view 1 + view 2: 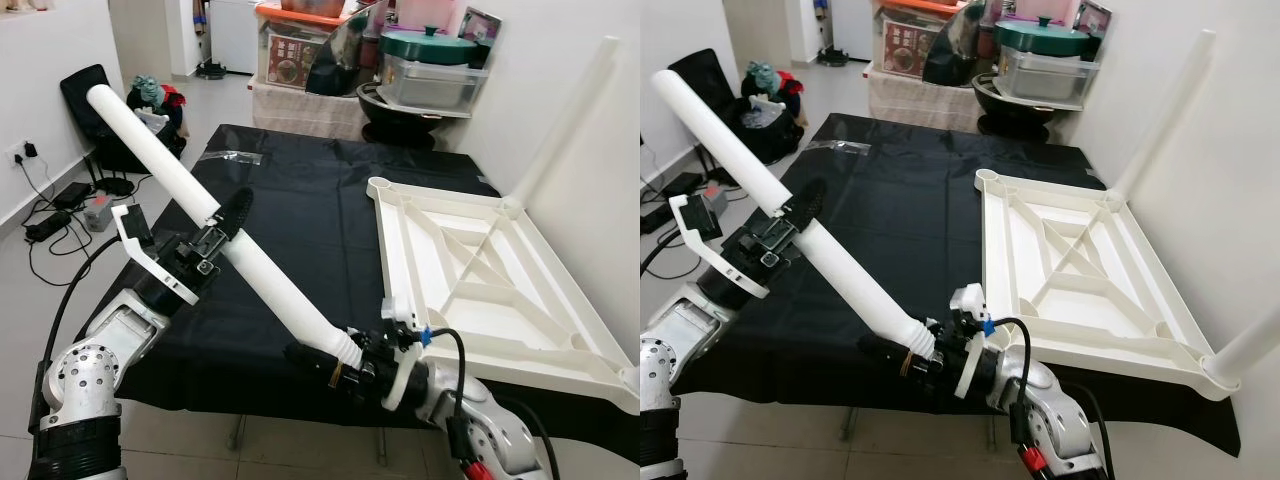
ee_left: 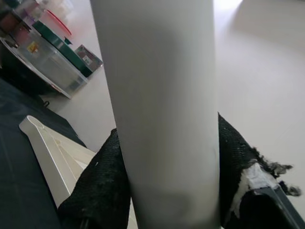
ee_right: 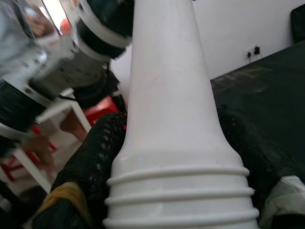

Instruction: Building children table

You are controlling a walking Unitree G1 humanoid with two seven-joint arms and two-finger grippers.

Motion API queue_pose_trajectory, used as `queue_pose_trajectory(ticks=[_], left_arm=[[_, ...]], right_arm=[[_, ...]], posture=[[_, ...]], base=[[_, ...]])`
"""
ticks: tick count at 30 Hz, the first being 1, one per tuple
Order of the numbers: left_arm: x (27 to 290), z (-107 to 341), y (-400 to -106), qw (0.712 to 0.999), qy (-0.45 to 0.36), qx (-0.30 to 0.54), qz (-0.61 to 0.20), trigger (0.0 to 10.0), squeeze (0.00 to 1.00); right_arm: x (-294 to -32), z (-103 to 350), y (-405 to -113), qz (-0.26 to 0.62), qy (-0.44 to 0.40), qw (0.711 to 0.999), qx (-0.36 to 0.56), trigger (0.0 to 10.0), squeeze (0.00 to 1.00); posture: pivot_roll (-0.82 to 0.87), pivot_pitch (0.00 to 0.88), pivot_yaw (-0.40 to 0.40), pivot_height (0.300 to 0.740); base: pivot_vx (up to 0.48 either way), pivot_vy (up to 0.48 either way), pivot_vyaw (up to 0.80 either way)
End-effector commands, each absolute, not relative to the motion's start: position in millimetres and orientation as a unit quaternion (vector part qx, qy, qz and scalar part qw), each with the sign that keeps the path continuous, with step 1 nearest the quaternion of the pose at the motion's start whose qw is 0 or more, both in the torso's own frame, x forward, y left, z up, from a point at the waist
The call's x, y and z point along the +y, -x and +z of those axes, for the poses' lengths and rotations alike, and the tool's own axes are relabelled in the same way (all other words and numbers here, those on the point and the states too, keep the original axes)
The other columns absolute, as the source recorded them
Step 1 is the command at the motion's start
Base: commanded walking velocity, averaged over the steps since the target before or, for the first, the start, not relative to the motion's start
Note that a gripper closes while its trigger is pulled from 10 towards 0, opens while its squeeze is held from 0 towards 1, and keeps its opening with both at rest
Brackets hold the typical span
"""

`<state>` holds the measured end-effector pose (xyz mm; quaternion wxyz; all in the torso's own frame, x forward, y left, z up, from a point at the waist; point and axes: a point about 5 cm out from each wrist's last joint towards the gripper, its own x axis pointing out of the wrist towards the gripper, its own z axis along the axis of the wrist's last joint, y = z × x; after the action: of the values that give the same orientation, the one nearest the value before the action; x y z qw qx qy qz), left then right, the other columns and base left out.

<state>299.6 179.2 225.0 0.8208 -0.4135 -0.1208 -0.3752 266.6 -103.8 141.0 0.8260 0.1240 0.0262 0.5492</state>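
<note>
A long white table leg [image 1: 190, 195] slants from upper left down to the front middle of the black-covered table [image 1: 300, 210]. My left gripper [image 1: 228, 222] is shut on the leg's middle, its black fingers [image 2: 102, 186] hugging both sides. My right gripper [image 1: 318, 358] is shut on the leg's ribbed lower end [image 3: 178, 191]. The upturned white tabletop [image 1: 490, 280] lies on the right of the cloth, ribs facing up, with one leg [image 1: 565, 125] standing in its far corner and another [image 1: 1245, 350] at the near right corner.
Stacked tubs and pots [image 1: 420, 70] stand beyond the table's far end. A black chair [image 1: 90, 105] and cables with a power strip [image 1: 60, 205] lie on the floor at left. A white wall [image 1: 590, 120] runs close along the right side.
</note>
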Motion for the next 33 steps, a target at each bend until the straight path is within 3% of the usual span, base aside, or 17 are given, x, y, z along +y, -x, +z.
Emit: queue_pose_trajectory(ticks=[1, 2, 3, 4, 17, 19, 27, 33], left_arm=[[175.0, 226.1, -299.3, 0.824, 0.404, -0.116, -0.381, 0.0, 0.00], [173.8, 225.9, -298.9, 0.825, 0.401, -0.114, -0.383, 0.0, 0.00], [173.8, 225.9, -298.9, 0.825, 0.401, -0.114, -0.383, 0.0, 0.00], [172.3, 225.7, -298.4, 0.825, 0.398, -0.113, -0.385, 0.0, 0.00], [158.6, 221.8, -294.4, 0.831, 0.349, -0.080, -0.425, 0.2, 0.00], [148.5, 218.1, -292.6, 0.836, 0.308, -0.057, -0.450, 1.8, 0.00], [130.5, 208.6, -290.9, 0.838, 0.251, -0.025, -0.484, 3.0, 0.00], [129.9, 204.4, -295.4, 0.842, 0.232, -0.015, -0.486, 3.2, 0.00]], right_arm=[[-113.7, 136.2, -276.5, 0.490, -0.098, 0.865, 0.042, 1.2, 0.00], [-114.4, 134.5, -280.1, 0.477, -0.100, 0.871, 0.059, 10.0, 0.00], [-114.4, 134.5, -280.1, 0.477, -0.100, 0.871, 0.059, 10.0, 0.00], [-114.6, 135.8, -281.6, 0.473, -0.102, 0.873, 0.062, 10.0, 1.00], [-112.8, 154.1, -286.0, 0.487, -0.079, 0.868, 0.052, 10.0, 1.00], [-107.2, 158.9, -289.8, 0.491, -0.006, 0.869, 0.061, 10.0, 1.00], [-86.3, 171.1, -290.5, 0.499, 0.113, 0.856, 0.075, 10.0, 1.00], [-76.4, 182.6, -292.8, 0.500, 0.167, 0.846, 0.080, 10.0, 1.00]], posture=[[0.11, 0.000, -0.117, 0.740], [0.11, 0.000, -0.115, 0.740], [0.11, 0.000, -0.115, 0.740], [0.11, 0.000, -0.116, 0.740], [0.11, 0.000, -0.108, 0.740], [0.11, 0.000, -0.105, 0.740], [0.10, 0.000, -0.094, 0.740], [0.09, 0.000, -0.089, 0.740]], base=[[0.000, 0.000, 0.00], [0.000, 0.000, 0.00], [0.000, 0.000, 0.00], [0.000, 0.000, 0.00], [0.000, 0.000, 0.00], [0.000, 0.000, 0.00], [0.000, 0.000, 0.00], [0.000, 0.000, 0.00]])
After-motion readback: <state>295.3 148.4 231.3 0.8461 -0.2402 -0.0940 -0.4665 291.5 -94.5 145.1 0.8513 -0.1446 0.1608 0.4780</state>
